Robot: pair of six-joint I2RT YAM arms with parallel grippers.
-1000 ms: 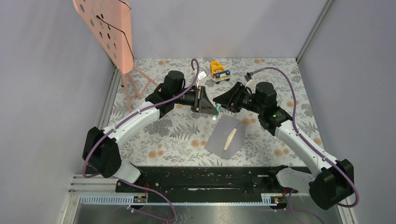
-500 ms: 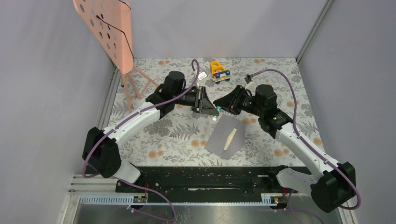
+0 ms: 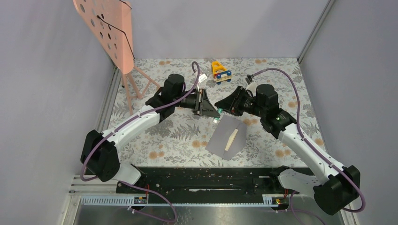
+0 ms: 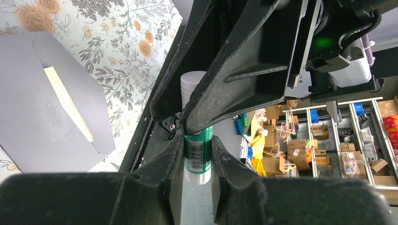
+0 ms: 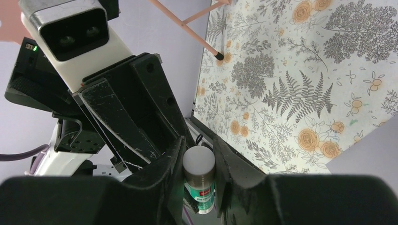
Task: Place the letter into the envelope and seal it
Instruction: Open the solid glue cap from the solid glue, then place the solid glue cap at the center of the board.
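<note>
Grey-lilac envelope (image 3: 218, 139), plain, cream letter (image 3: 231, 138) edge showing; my left gripper (image 4: 196, 151) and right gripper (image 5: 199, 161) both pinch a glue stick (image 4: 197, 164).

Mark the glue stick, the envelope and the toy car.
glue stick (image 4: 198, 151): left wrist view, on the tube's green label.
envelope (image 3: 217, 138): top external view, on the grey panel left of the cream strip.
toy car (image 3: 220, 71): top external view, on the middle of its body.

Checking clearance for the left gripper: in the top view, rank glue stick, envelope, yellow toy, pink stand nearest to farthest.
1. glue stick, in its grip
2. envelope, just toward the bases
3. yellow toy, far edge
4. pink stand, far left
</note>
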